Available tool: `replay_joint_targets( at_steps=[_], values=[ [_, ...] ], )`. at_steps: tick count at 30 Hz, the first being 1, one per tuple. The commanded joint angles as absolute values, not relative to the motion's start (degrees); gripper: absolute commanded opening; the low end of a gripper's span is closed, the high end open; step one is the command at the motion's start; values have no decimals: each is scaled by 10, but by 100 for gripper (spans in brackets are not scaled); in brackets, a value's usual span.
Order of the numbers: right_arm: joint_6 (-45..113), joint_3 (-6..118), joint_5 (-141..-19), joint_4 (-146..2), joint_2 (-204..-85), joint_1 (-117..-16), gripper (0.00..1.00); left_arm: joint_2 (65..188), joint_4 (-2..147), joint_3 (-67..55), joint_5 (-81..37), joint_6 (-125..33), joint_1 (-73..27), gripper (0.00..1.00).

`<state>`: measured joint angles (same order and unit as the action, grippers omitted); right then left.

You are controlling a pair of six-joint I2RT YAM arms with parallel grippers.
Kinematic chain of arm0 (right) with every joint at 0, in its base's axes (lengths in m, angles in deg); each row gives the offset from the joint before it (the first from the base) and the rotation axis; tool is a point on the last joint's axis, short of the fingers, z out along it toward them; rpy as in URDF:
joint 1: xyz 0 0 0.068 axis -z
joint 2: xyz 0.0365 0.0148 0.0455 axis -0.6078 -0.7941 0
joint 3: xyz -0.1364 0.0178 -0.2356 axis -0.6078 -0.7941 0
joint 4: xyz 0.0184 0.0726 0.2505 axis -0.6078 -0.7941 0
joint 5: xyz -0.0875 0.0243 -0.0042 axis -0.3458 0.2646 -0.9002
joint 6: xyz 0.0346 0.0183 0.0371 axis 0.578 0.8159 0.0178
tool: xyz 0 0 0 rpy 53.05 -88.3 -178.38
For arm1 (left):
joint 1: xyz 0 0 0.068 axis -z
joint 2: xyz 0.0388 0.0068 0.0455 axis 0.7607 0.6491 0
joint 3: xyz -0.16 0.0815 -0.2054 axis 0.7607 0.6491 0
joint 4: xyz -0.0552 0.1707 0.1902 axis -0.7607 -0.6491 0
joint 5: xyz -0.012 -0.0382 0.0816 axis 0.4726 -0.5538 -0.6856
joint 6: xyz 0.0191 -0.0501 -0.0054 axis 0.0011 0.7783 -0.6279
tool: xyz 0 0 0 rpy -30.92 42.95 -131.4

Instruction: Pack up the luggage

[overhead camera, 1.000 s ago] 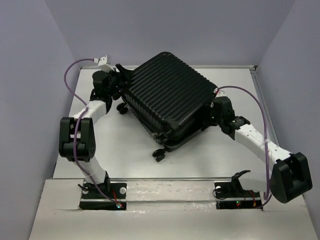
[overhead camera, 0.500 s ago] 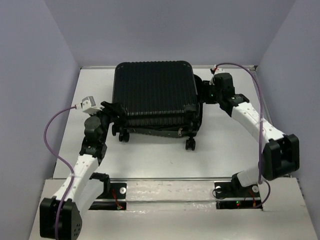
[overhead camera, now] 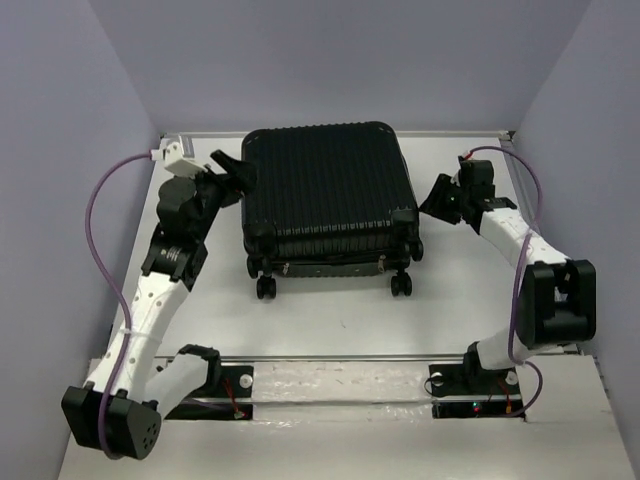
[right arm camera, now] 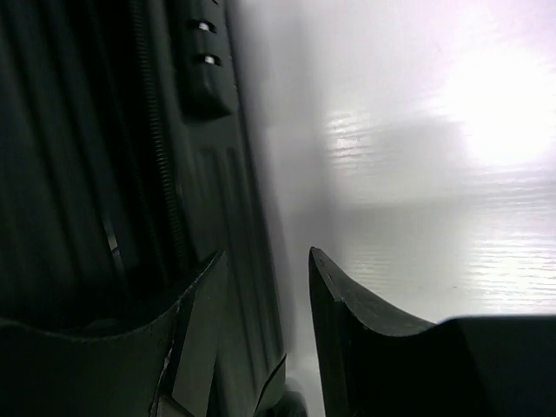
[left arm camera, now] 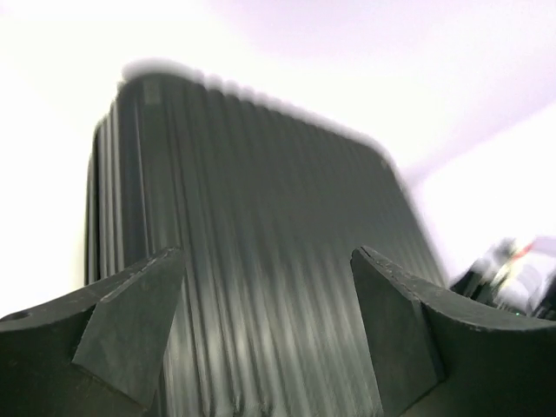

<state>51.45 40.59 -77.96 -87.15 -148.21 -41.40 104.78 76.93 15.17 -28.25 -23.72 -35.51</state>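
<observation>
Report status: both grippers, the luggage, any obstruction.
Left gripper open at far-left corner of the luggage. Right gripper open beside its right side, holding nothing. Luggage shut, flat on table, wheels toward near edge. No obstruction visible.

luggage (overhead camera: pixel 325 185): black, ribbed | wheels (overhead camera: pixel 265 288): black | table (overhead camera: pixel 330 315): white | walls (overhead camera: pixel 330 60): pale lilac

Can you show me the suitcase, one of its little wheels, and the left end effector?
suitcase (overhead camera: pixel 325 180), top view, middle of its ribbed top side.
wheel (overhead camera: pixel 265 289), top view, the suitcase's near left wheel.
left end effector (left arm camera: pixel 267 261), left wrist view, midway between its open fingertips.
</observation>
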Motion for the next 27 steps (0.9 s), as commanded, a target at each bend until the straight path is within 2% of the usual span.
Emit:
replay_joint_targets(
  at_steps=[1, 4, 7, 10, 13, 17, 23, 26, 27],
  values=[
    [556, 459, -733, -838, -1535, -405, 48, 1117, 759, 106, -273, -224, -440, 89],
    [564, 489, -711, -834, -1572, -405, 47, 1165, 808, 163, -235, -174, -513, 83],
    [562, 506, -684, -822, -1612, -405, 47, 1197, 872, 218, -204, -137, -530, 73],
    [556, 529, -666, -820, -1648, -419, 47, 1221, 911, 271, -183, -109, -530, 51],
    [556, 560, -666, -821, -1682, -446, 47, 1228, 937, 315, -180, -100, -521, 36],
    [559, 602, -653, -821, -1730, -480, 47, 1236, 933, 322, -187, -114, -474, 27],
    [535, 771, -587, -862, -1824, -526, 46, 1205, 931, 367, -214, -120, -402, 22],
    [528, 908, -535, -903, -1890, -540, 50, 1154, 914, 405, -235, -116, -362, 20],
    [534, 940, -509, -909, -1919, -540, 55, 1121, 913, 426, -243, -111, -341, 19]
  ],
)
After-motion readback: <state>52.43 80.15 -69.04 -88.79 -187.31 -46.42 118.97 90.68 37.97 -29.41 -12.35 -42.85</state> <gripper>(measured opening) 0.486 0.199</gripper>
